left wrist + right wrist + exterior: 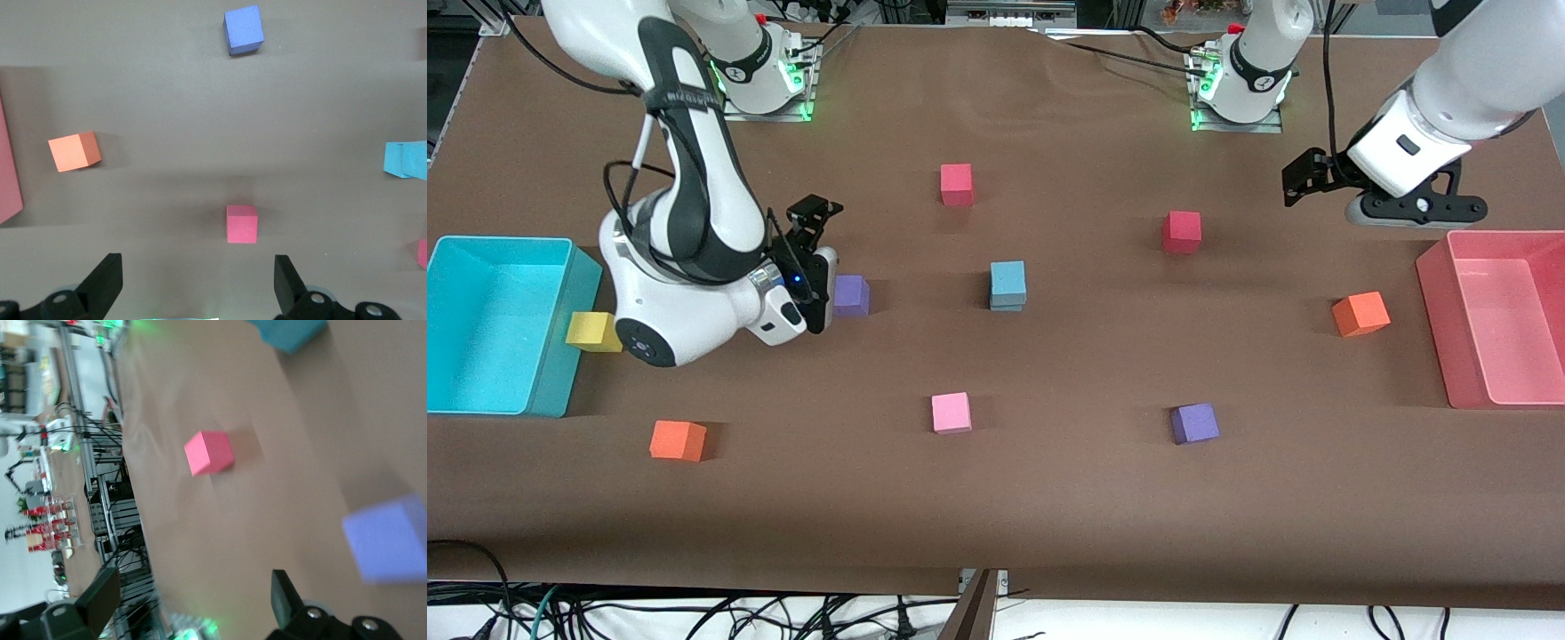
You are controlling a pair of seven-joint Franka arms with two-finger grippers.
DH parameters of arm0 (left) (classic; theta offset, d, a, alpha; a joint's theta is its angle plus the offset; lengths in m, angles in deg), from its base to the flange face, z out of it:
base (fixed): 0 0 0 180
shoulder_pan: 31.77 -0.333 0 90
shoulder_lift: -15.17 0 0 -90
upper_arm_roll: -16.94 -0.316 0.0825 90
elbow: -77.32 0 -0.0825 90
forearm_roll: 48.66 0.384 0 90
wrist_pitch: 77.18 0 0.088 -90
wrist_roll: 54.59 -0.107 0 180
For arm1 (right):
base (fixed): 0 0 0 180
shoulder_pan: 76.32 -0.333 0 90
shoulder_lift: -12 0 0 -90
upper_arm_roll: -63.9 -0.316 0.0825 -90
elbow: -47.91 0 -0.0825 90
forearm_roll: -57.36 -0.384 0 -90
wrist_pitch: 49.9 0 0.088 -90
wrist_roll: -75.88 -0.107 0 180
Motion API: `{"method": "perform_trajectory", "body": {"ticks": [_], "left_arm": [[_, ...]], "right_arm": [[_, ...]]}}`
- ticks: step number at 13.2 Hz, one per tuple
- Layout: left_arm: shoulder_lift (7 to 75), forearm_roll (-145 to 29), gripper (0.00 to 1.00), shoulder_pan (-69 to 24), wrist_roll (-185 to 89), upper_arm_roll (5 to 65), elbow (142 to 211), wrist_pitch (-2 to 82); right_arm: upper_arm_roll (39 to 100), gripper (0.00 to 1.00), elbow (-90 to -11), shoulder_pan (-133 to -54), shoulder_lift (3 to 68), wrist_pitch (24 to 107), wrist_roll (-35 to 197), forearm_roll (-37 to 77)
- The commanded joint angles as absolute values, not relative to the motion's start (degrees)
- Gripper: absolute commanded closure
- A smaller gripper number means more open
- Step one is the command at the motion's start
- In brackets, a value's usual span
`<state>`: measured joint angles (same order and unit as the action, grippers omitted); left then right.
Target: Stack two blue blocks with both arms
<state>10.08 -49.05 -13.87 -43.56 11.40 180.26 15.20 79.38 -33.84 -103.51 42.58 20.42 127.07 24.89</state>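
The front view looks down from high across the table (1049, 516), facing both robot bases along its upper edge and taking in the whole brown surface.

The left wrist view looks almost straight down from above the table, with the open fingertips (107, 283) of the left gripper (197, 287) at its lower edge. It shares with the front view a red cube (241, 223) (1181, 231), an orange cube (73, 151) (1360, 314) and a purple cube (243, 29) (1194, 423).

The right wrist view sits low and tilted, looking obliquely along the table toward the room's equipment. It shares a pink cube (209, 452) (951, 412) with the front view.
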Motion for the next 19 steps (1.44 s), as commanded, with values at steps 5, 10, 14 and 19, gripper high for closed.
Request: {"method": "perform_trajectory", "body": {"ticks": [5, 10, 14, 19], "left_arm": [[17.63, -47.42, 0.00, -15.93, -42.02, 12.45, 166.18, 10.36], [17.45, -47.69, 0.00, -19.38, -42.28, 12.81, 165.47, 9.40], [17.72, -47.34, 0.00, -19.12, -42.54, 12.81, 165.29, 9.13], [17.72, -47.60, 0.00, -19.55, -43.85, 12.72, 165.30, 9.31]], "right_arm": [[79.19, 0.00, -32.78, -110.41, 36.00, 20.84, 89.13, 39.68], [76.30, 0.00, -43.37, -104.99, 26.00, 37.68, 67.64, 48.27], [66.37, 0.00, -48.60, -88.05, 18.25, 42.92, 69.38, 57.88], [65.30, 0.00, -47.63, -77.39, 12.97, 43.52, 70.45, 60.09]]}}
